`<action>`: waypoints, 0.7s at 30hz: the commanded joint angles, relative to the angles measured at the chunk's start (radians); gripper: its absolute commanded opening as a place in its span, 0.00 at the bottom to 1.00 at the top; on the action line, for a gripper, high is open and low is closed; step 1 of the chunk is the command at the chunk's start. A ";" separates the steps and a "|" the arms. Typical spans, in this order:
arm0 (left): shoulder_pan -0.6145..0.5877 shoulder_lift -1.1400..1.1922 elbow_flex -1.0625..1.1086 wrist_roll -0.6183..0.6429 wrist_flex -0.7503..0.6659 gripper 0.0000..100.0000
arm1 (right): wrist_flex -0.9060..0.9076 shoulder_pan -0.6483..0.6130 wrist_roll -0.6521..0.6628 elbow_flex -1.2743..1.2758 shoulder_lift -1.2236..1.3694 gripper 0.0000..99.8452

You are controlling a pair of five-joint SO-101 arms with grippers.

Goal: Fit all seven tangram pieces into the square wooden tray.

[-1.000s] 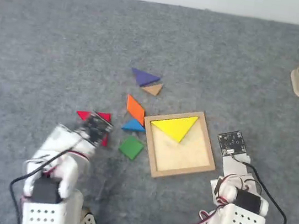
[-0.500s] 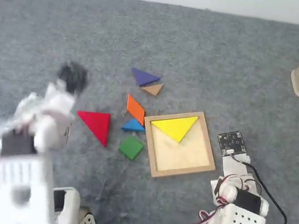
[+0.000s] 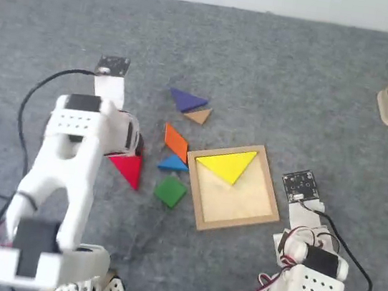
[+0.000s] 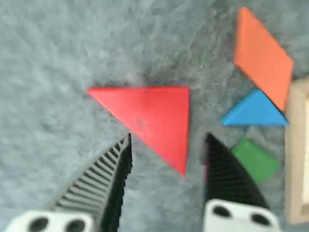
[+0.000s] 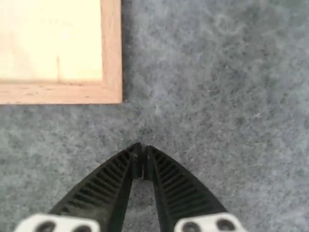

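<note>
Right gripper: your right gripper (image 5: 142,147) has its fingers pressed together with nothing between them. It sits over the carpet (image 3: 297,80), just off the near right corner of the tray (image 3: 194,191).
Green square: the green square (image 3: 170,191) lies flat just beside the tray's left rim, towards its near end.
Left gripper: your left gripper (image 4: 168,140) is spread wide on the tray's left, past the green square. Its jaws straddle the near point of the red triangle. I can't tell whether the tips touch the carpet.
Red triangle: the red triangle (image 4: 154,113) lies flat on the carpet, well apart from the tray and outside it.
How it should handle: it is probably thin painted wood, so light and stiff, with smooth faces that may slip. With it lying flat, your only hold is edge to edge. Close across the narrower part near that point, with the tips sunk into the pile so they get under the rim.
Blue triangle: the blue triangle (image 3: 173,163) is near the tray's far left corner.
Yellow triangle: the yellow triangle (image 3: 227,165) is already inside the tray, along its far edge.
Orange parallelogram: the orange parallelogram (image 3: 176,141) is just beyond the blue triangle, one tip nearly touching the tray.
Farthest pieces: the tan triangle (image 3: 198,115) and purple triangle (image 3: 186,99) lie together, well beyond the tray's far left corner.
Progress: by my count one piece of the seven is seated.
</note>
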 commanded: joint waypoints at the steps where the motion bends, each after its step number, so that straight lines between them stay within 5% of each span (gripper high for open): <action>1: 0.000 0.150 -0.077 0.186 -0.035 0.32 | -0.019 -0.019 0.017 -0.006 -0.019 0.01; 10: -0.012 0.428 -0.216 0.236 -0.037 0.37 | -0.019 -0.019 0.017 -0.006 -0.019 0.01; 21: -0.101 0.460 -0.220 0.236 -0.011 0.37 | -0.019 -0.018 0.017 -0.006 -0.019 0.01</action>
